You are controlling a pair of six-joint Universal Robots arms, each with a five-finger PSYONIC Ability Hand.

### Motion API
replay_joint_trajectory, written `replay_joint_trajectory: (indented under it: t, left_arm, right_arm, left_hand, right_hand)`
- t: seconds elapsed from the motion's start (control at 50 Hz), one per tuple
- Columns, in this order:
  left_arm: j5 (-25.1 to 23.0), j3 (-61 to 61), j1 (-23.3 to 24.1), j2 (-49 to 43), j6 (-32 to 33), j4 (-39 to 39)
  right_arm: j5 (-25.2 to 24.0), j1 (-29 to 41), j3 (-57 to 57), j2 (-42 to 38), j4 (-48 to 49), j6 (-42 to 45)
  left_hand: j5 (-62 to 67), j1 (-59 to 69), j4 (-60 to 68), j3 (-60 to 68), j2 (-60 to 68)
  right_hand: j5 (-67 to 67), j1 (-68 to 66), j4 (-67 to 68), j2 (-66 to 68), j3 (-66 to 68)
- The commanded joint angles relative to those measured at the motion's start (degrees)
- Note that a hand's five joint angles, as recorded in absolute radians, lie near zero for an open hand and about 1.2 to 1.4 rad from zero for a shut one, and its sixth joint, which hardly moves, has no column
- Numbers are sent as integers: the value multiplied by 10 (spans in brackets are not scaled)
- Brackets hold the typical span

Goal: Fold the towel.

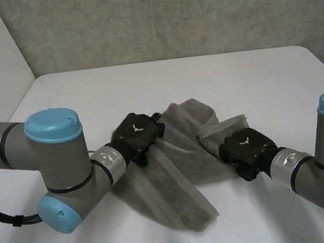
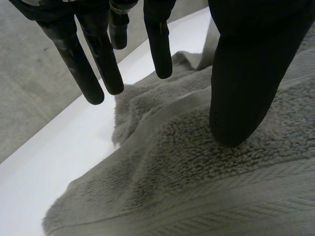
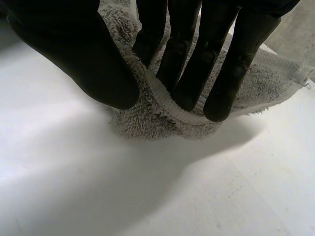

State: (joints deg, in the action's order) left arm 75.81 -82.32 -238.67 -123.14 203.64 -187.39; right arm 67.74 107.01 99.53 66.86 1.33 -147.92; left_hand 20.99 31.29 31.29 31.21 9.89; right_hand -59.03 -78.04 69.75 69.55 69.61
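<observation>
The crumpled grey terry towel (image 1: 179,177) lies in the middle of the white tabletop (image 1: 215,75). The right hand (image 1: 244,146) pinches its hemmed right edge between thumb and fingers. The left hand (image 1: 139,132) is released, fingers straight, thumb resting on the pile. Grip a matching left edge before lifting, so both sides rise level.

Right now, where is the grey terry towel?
Head view: the grey terry towel lies crumpled on the white table, left robot hand over its left part, right robot hand pinching its right edge.
</observation>
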Motion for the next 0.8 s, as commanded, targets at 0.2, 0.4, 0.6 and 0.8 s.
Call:
replay_joint_trajectory:
  t: [0.2,0.4,0.6,0.8]
  left_arm:
    - [0,-10,1,-17,4,0]
    - [7,-41,-8,36,6,3]
    - [21,-123,-51,132,9,1]
    - [13,-167,-90,159,6,0]
  right_arm:
    - [1,-10,-2,-4,3,0]
    - [0,-15,-2,-3,3,0]
    - [-3,-15,0,3,2,0]
    - [-5,-14,0,2,2,0]
  left_hand:
    - [397,394,394,395,608]
    - [490,487,487,488,701]
    - [490,487,487,488,701]
    - [227,224,224,225,438]
  right_hand:
    - [-110,-20,102,104,104]
    - [-110,-20,102,104,104]
    - [-110,-20,102,104,104]
    - [-110,-20,102,104,104]
